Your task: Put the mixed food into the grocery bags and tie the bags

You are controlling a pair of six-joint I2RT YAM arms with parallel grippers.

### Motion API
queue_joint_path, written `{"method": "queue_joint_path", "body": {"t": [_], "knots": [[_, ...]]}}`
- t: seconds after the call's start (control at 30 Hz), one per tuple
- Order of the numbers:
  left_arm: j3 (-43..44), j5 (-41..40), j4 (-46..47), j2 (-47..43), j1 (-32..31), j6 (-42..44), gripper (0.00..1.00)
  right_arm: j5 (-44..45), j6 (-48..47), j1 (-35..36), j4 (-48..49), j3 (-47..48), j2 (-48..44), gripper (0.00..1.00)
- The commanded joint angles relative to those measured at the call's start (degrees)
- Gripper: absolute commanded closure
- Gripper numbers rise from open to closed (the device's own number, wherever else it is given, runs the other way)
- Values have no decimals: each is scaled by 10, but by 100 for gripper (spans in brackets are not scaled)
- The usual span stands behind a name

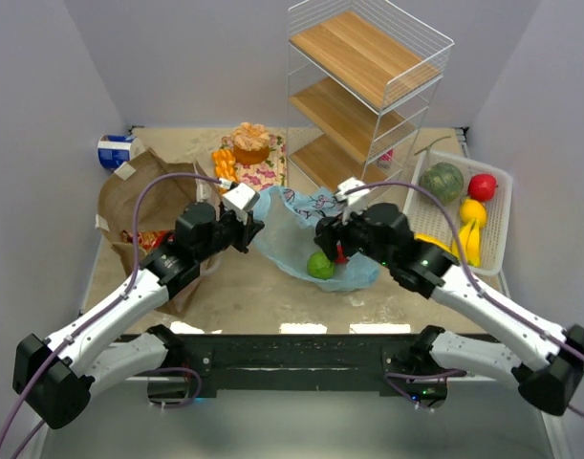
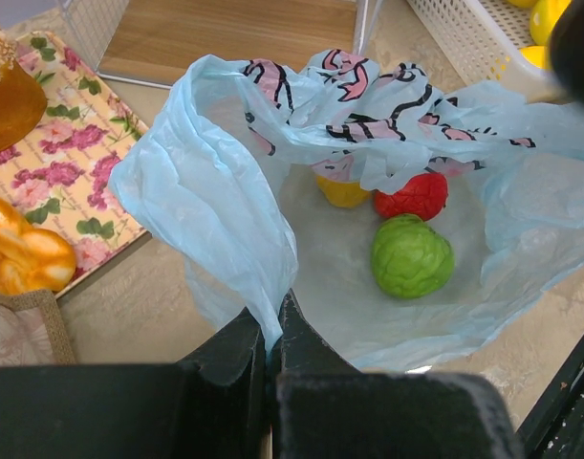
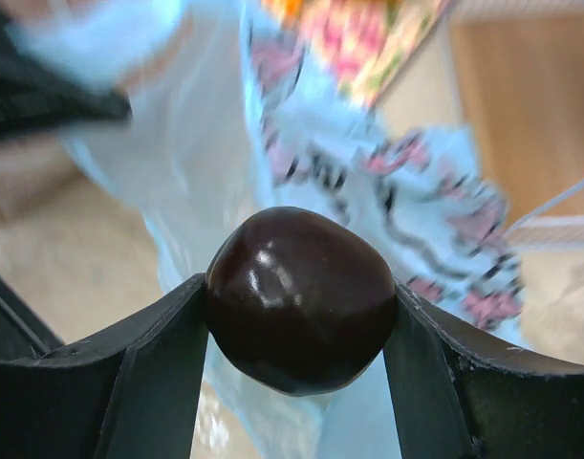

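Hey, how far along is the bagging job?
Done: a green fruit, a red one and a yellow one lie in the light-blue bag. In hand: the left gripper pinches the bag's rim, the right gripper holds a dark fruit. Left: bagging the produce in the white basket, then tying this bag and the brown paper bag.

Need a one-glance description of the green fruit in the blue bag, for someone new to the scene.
Find the tall wire rack with wooden shelves at the back; just in front of it a light-blue plastic bag lies open. Three small fruits sit inside. The green one is the biggest, round and wrinkled, next to a smaller red one and a yellow one half-hidden by the bag's fold.
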Motion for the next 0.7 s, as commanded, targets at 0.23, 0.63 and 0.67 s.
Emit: {"method": "queue_joint_path", "body": {"t": [0.23,0.63,0.67], "knots": [[0,-1,20,10,3,8,100,179,37,80,-121,116,238,43],[2,-7,16,2,4,8,100,216,42,59,-177,183,183,2],[2,-8,15,0,3,9,100,216,51,35,-189,183,167,4]]}}
